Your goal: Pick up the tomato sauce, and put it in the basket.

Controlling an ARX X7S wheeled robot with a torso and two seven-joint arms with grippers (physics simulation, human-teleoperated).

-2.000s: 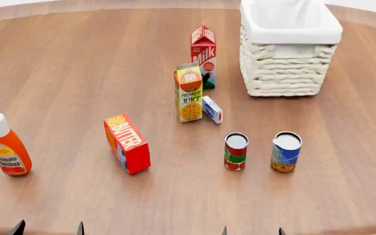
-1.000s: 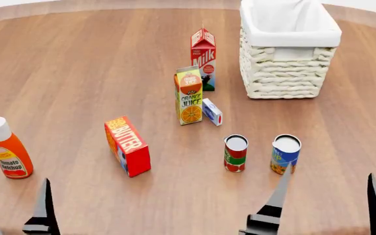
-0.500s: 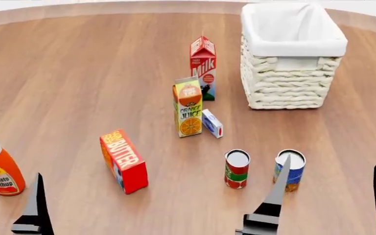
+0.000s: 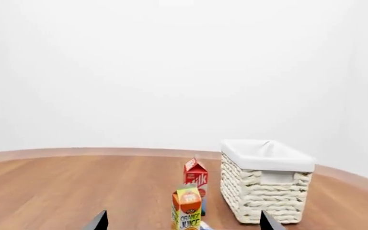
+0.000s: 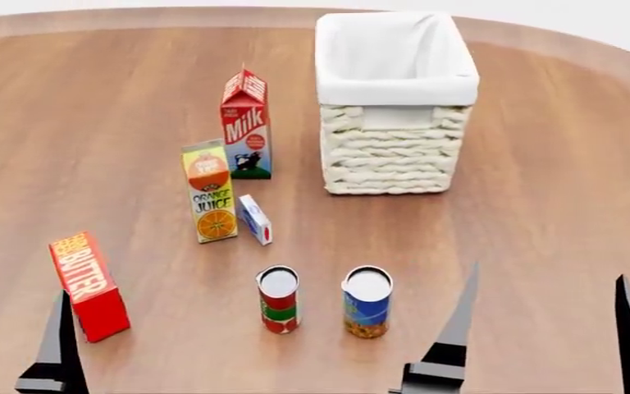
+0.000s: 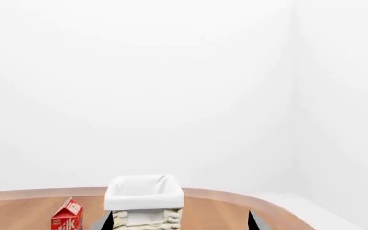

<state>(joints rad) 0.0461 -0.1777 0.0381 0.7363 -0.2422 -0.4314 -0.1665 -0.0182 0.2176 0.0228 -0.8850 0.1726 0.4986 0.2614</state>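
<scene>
"milk" carton (image 5: pixel 246 123), "orange juice" carton (image 5: pixel 210 193), "butter" box (image 5: pixel 88 283)

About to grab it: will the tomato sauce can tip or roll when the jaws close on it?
The tomato sauce stands upright on its flat base, so it probably won't roll unless knocked over. Its round, likely rigid, smooth wall may slip under an off-centre grip. The blue can stands close beside it, so a nudge could topple that.

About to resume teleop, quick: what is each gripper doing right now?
Left gripper: open, holding nothing.
Right gripper: open, holding nothing.

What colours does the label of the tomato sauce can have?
The tomato sauce label is red with a green band; it shows best in the head view.
</scene>
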